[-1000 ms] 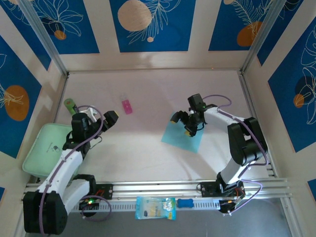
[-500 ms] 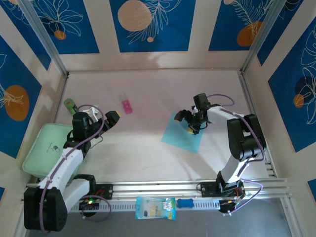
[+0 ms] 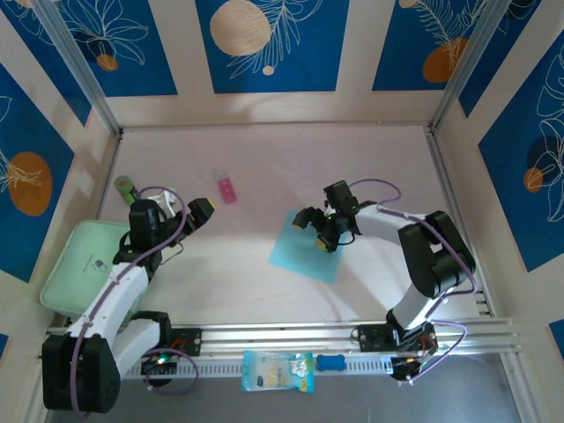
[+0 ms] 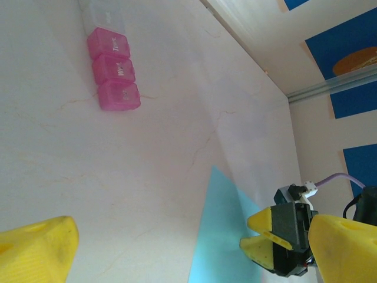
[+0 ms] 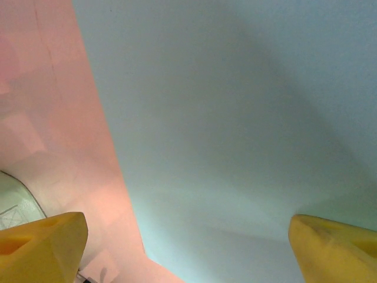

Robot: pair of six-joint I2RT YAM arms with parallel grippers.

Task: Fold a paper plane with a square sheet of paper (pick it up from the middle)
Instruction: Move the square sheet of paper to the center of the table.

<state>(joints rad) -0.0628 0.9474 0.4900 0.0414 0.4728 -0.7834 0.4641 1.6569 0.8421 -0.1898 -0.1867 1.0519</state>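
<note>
Right now I am holding the right pincer (image 3: 317,231) spread wide, low over the thin, light cyan-blue square sheet of paper (image 3: 302,254), which is lying flat and unfolded on the pale counter (image 3: 264,167). The left pincer (image 3: 185,211) is hanging open, well apart. I am worrying that pinching off-centre, toward the far edge, will drag or crumple the sheet.

Top view: bright, even light from above. Pale glare patch low on the back wall (image 3: 264,107). Shadows on the surface (image 3: 238,264) short and soft. Right wrist view: square sheet of paper (image 5: 235,118) soft-focused, unevenly shaded; yellow fingertips (image 5: 41,244) blurred.
</note>
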